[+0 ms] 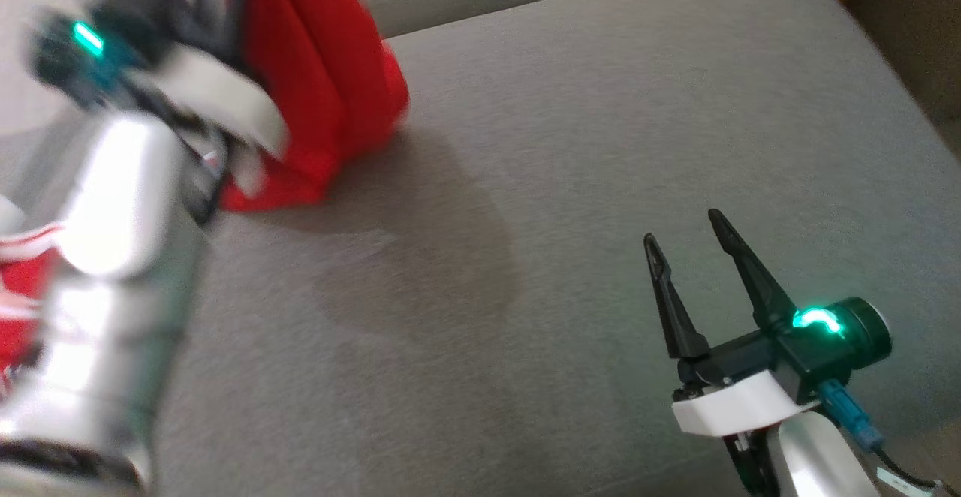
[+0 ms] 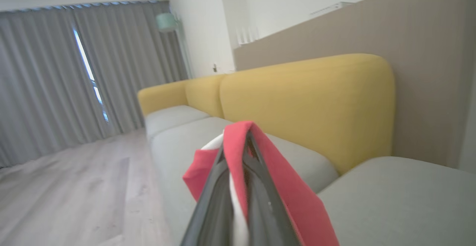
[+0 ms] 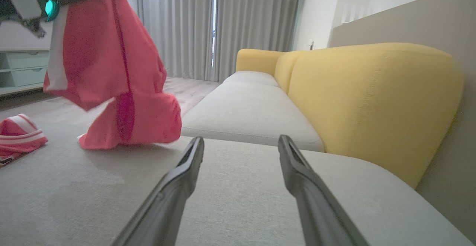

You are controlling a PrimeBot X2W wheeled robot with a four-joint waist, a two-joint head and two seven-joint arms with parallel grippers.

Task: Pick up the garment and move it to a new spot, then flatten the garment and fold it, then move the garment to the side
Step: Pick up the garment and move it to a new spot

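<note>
While the head view has the red garment (image 1: 323, 84) hanging, its lower end on the grey cushion (image 1: 601, 144), and the right gripper (image 1: 682, 228) wide open and empty, the left wrist view shows the left gripper (image 2: 243, 138) clamped on its fabric, and the right wrist view its dangling folds.

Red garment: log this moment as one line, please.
stage: pick-up | left gripper: shut on red garment, aloft | garment: hangs, lower end near grey seat cushion | right gripper: open, empty, above cushion
</note>
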